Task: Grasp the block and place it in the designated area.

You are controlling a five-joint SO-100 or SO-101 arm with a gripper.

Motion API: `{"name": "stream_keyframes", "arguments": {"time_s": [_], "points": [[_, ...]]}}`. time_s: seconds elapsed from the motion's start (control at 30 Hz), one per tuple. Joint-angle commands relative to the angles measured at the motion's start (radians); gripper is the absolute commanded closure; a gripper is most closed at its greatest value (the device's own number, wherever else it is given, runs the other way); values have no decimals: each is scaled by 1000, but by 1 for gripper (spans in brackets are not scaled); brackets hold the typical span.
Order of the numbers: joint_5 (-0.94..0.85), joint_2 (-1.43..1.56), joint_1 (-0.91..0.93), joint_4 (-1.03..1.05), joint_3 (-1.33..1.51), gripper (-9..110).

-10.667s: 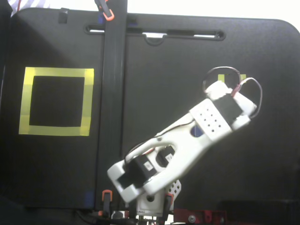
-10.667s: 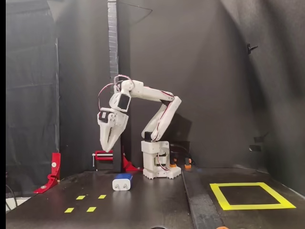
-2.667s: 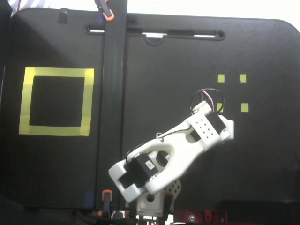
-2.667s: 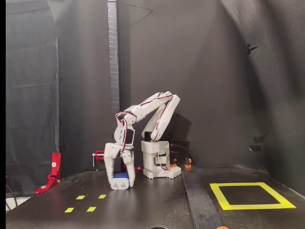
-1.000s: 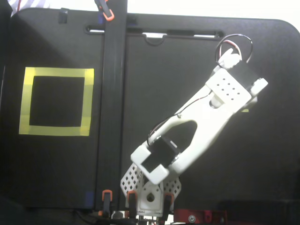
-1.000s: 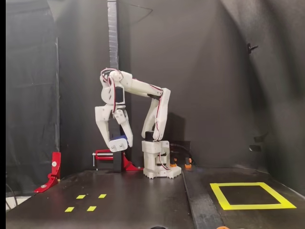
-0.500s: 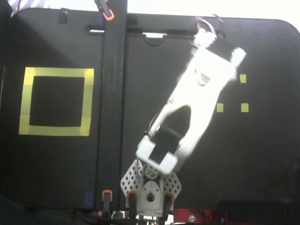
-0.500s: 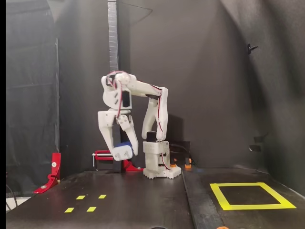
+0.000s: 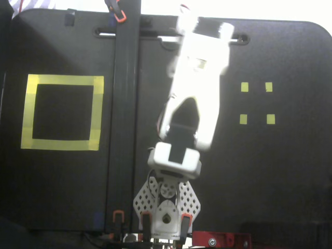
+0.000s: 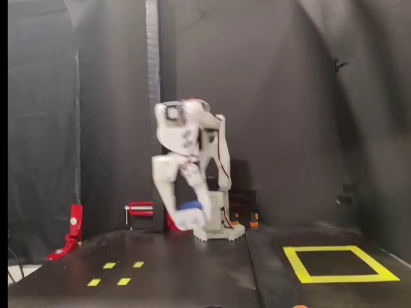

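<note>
A: Status on the pick-and-place?

B: Grasp looks done. In a fixed view from the front, the white two-finger claw is clenched on the small dark blue rounded block, which sits between the fingers, lifted clear of the black desk. Frame is motion-blurred, so the prongs can't be made out.

A: And the drop zone?

B: The large square outline of wide yellow tape is empty, well apart from the block, off to the right in that view. In a fixed view from above the same tape square is at the left, with the white arm pointing toward the top edge, roughly mid-desk.

A: Block visible from above?

B: No, the arm hides it.

A: The four small yellow tape squares?

B: Bare, nothing on them.

A: So what's left?

B: My read: transport is partway. The arm needs to carry across to the tape square, lower, let go. Placement not yet done.
</note>
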Motion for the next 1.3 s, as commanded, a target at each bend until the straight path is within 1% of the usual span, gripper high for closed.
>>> {"name": "stream_keyframes", "arguments": {"time_s": [0.0, 0.2, 0.77, 1.27], "points": [[55, -9, -66, -23, -49, 78], [176, -21, -212, -58, -49, 78], [509, -20, -606, -66, -60, 78], [735, -20, -859, -55, -66, 78]]}}
